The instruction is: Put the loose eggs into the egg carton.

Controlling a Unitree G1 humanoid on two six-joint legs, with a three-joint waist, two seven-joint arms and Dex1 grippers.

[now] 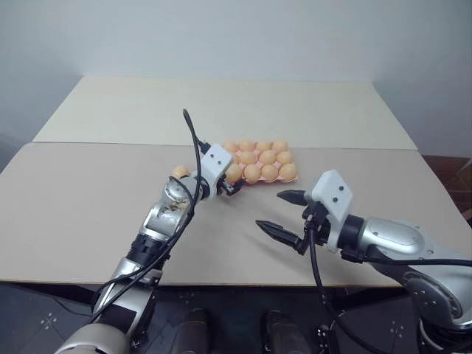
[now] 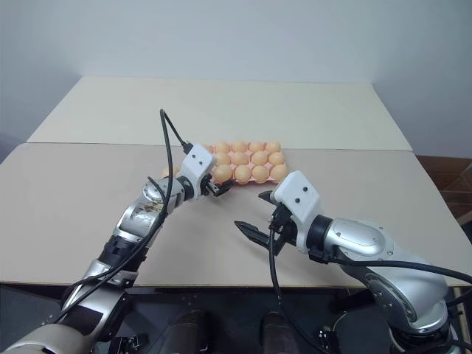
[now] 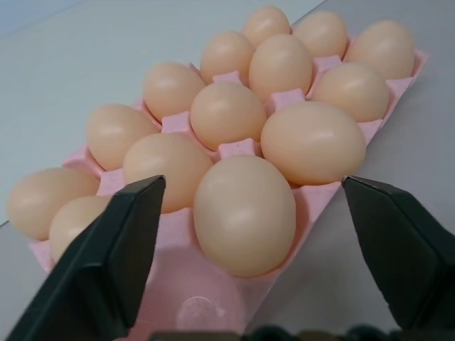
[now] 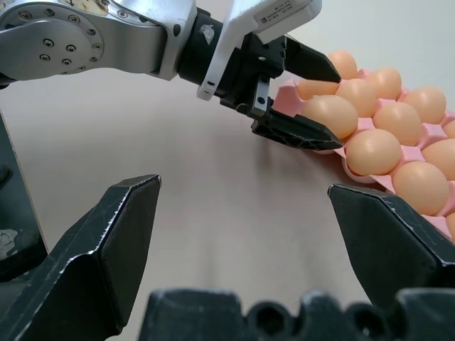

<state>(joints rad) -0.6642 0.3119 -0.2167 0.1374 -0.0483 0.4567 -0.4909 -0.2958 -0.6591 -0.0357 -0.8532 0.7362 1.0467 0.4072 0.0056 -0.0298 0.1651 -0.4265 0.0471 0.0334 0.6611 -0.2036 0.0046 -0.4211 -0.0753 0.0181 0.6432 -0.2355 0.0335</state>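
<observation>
The pink egg carton [image 3: 398, 87] lies on the table's middle, most cups filled with pale orange eggs. My left gripper [image 1: 231, 186] is open at the carton's near left corner. An egg [image 3: 245, 217] sits in a cup between its fingers, with a gap on each side. Just left of that egg is an empty cup [image 3: 190, 307]. One loose egg [image 1: 180, 171] rests on the table left of the carton, partly behind my left forearm. My right gripper [image 1: 269, 209] hovers open and empty over bare table, nearer than the carton and to its right.
The table is two beige boards with a seam [image 1: 110, 143] running behind the carton. The front edge [image 1: 221, 282] is close under my arms. A black cable [image 1: 193, 136] loops up from the left wrist.
</observation>
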